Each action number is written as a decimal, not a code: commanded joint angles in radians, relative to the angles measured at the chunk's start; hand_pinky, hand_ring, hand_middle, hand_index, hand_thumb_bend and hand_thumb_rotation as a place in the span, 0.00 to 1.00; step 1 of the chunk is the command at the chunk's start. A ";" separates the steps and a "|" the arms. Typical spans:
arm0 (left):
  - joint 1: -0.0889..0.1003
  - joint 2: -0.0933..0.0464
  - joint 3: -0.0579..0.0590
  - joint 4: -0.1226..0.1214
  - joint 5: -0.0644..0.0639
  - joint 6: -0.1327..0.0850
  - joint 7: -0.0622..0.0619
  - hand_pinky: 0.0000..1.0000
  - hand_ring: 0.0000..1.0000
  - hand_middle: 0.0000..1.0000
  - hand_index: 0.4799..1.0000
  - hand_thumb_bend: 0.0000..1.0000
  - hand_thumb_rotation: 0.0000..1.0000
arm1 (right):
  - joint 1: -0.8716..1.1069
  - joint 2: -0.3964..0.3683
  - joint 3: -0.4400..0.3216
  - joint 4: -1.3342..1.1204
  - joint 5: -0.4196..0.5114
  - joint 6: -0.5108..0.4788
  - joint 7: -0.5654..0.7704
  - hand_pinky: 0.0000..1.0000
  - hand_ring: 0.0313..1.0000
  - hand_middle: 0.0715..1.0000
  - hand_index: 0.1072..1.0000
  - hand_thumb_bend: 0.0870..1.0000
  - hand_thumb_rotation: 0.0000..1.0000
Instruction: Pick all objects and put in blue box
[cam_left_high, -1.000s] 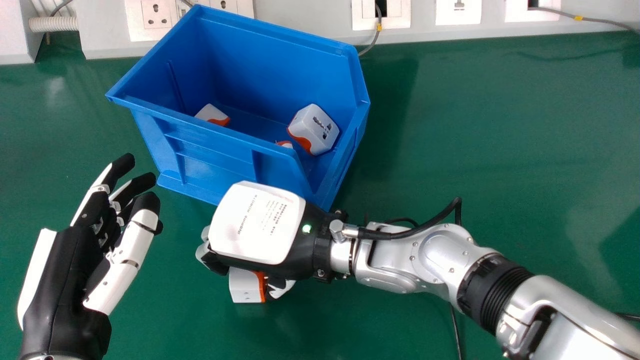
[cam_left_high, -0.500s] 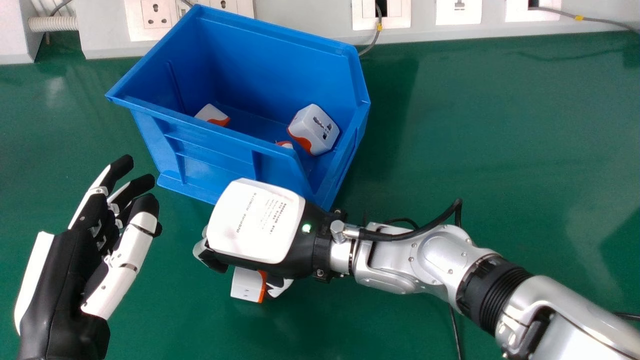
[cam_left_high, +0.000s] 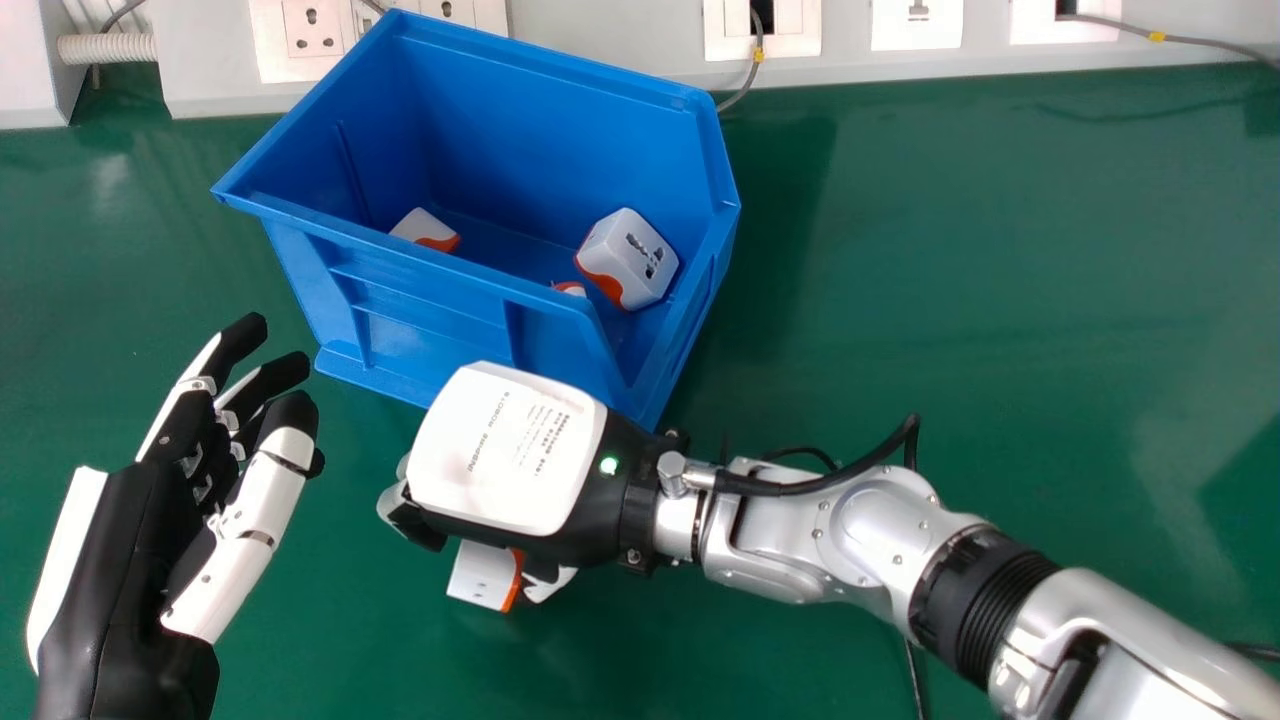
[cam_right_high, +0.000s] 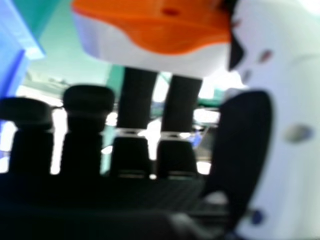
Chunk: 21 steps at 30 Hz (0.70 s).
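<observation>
At far left, see the left hand (cam_left_high: 120, 560), loose and holding nothing. Next, find a gap of green bench (cam_left_high: 345, 560), then the blue box (cam_left_high: 420, 340) with three plugs (cam_left_high: 627, 262) inside. In front of its near edge, see the right hand (cam_left_high: 505, 450) pinching the held plug (cam_left_high: 482, 574). Farther right, find wide bench. In right hand view, see long dark fingers (cam_right_high: 140, 100), mostly hidden in head view.

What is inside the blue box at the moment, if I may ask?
The blue box holds three white-and-orange adapters, two of them partly hidden by its near wall. Whatever else lies behind that wall cannot be seen.
</observation>
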 joint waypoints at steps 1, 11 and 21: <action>0.007 0.002 0.002 -0.027 -0.005 -0.007 -0.005 0.77 0.86 0.87 0.84 0.32 0.59 | -0.007 0.012 -0.023 -0.026 0.032 0.005 -0.006 0.09 0.08 0.42 0.41 0.49 0.00; 0.008 0.001 0.000 -0.030 -0.003 -0.006 -0.005 0.77 0.86 0.87 0.84 0.32 0.59 | -0.007 0.007 -0.029 -0.079 0.063 -0.029 0.042 0.10 0.09 0.38 0.41 0.48 0.00; 0.008 0.003 -0.004 -0.034 0.007 -0.006 -0.003 0.77 0.86 0.87 0.84 0.32 0.59 | 0.008 -0.013 -0.058 -0.174 0.084 -0.033 0.126 0.12 0.11 0.35 0.41 0.48 0.00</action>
